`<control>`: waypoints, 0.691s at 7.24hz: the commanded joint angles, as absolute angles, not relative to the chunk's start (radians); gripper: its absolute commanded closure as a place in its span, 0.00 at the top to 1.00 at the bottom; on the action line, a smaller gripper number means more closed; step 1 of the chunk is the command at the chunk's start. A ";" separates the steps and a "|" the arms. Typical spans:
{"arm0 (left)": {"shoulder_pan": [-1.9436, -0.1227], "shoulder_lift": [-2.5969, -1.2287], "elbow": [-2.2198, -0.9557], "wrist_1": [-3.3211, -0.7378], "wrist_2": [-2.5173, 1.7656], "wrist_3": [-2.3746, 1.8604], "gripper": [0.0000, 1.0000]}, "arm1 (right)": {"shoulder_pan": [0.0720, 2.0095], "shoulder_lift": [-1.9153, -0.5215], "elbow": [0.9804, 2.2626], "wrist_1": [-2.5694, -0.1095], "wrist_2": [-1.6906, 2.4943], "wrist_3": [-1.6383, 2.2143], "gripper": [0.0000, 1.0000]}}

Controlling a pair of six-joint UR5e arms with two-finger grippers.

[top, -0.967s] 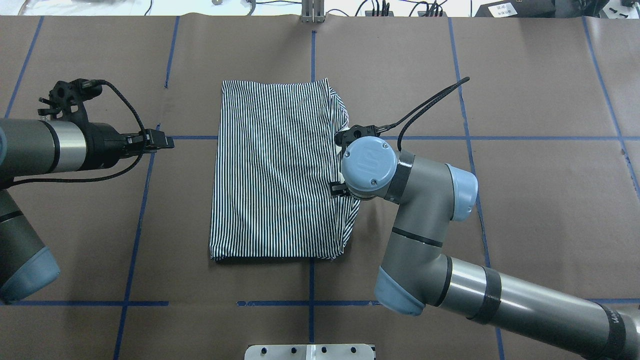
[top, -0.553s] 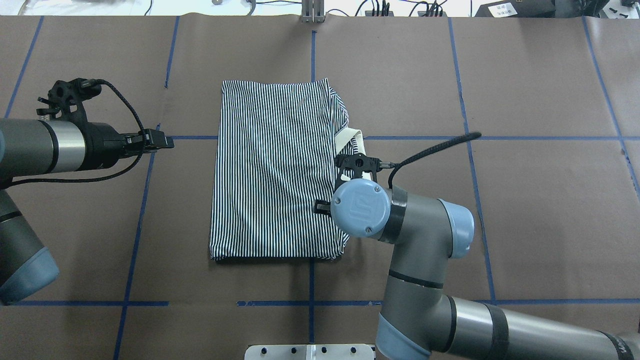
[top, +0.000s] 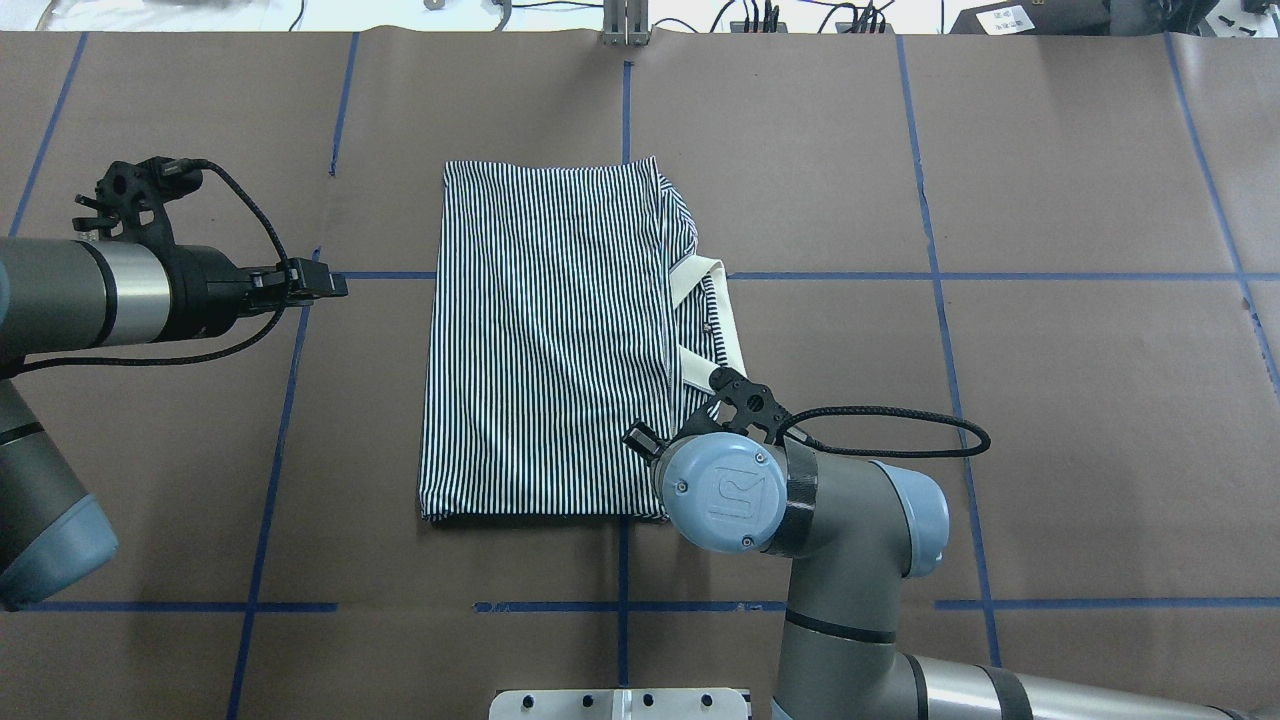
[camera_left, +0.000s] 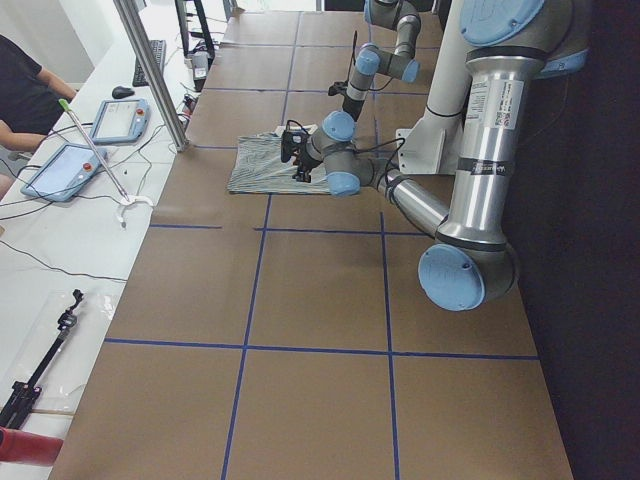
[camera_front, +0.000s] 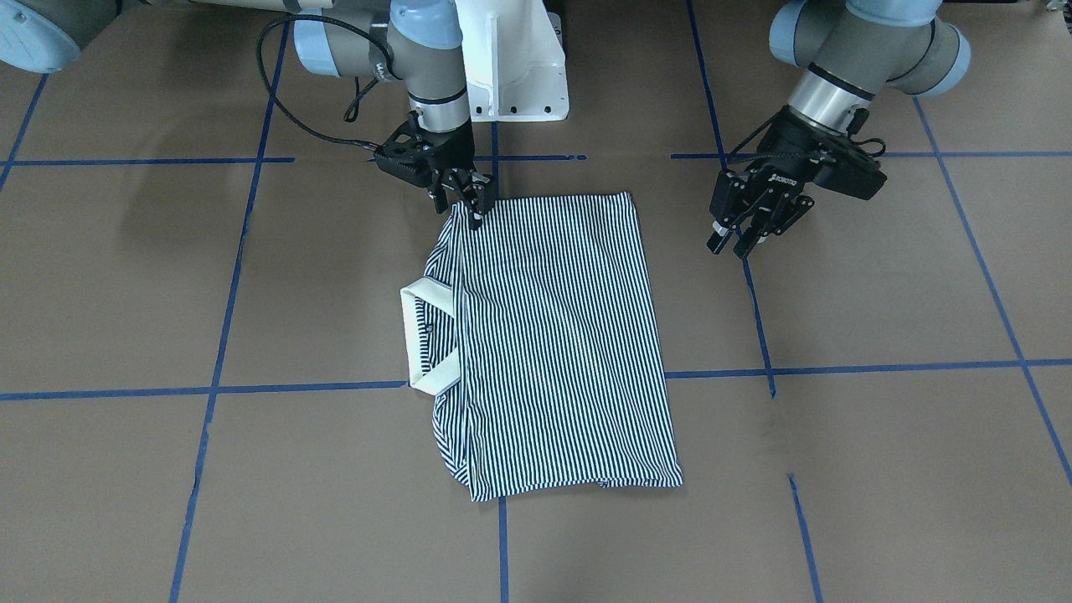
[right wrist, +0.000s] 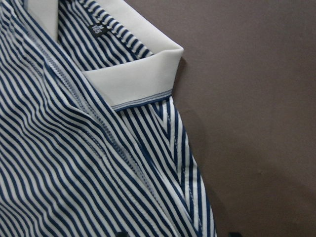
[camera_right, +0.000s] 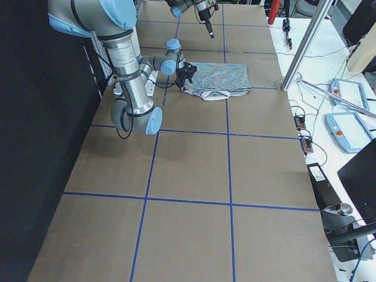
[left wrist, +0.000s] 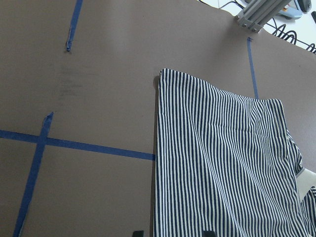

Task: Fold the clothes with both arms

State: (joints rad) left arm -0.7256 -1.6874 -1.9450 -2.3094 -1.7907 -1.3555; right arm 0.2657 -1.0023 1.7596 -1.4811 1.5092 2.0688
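Right hand: spread, straddling the striped polo shirt's edge just past the collar. Left hand: spread too, hovering over tabletop beside it.

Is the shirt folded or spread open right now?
Folded: the shirt lies as a narrow rectangle with no sleeves sticking out. Only its cream collar pokes past the long edge on the right pincer's side.

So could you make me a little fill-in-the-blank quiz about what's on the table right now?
The shirt has navy-and-white ____.
The cream part poking out of its fold is the ____.
The left arm's fingers hover beside the shirt, holding ____.
The brown table is gridded with ____ tape.
Missing: stripes; collar; nothing; blue.
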 commanded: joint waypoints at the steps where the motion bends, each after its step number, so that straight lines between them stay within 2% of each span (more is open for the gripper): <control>1: -0.726 -1.689 -1.947 -2.303 -1.790 -1.358 0.51 | 0.256 -1.017 1.758 -1.463 1.509 2.100 0.67; 3: -0.726 -1.689 -1.947 -2.303 -1.790 -1.358 0.51 | 0.249 -1.014 1.749 -1.463 1.509 2.103 0.54; 4: -0.726 -1.689 -1.947 -2.303 -1.792 -1.358 0.51 | 0.247 -1.015 1.747 -1.463 1.509 2.102 0.54; 5: -0.726 -1.687 -1.947 -2.303 -1.792 -1.358 0.51 | 0.245 -1.015 1.747 -1.463 1.509 2.102 0.50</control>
State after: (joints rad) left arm -0.7256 -1.6887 -1.9466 -2.3026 -1.7913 -1.3575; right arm 0.2476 -1.0151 1.7483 -1.4636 1.5094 2.1019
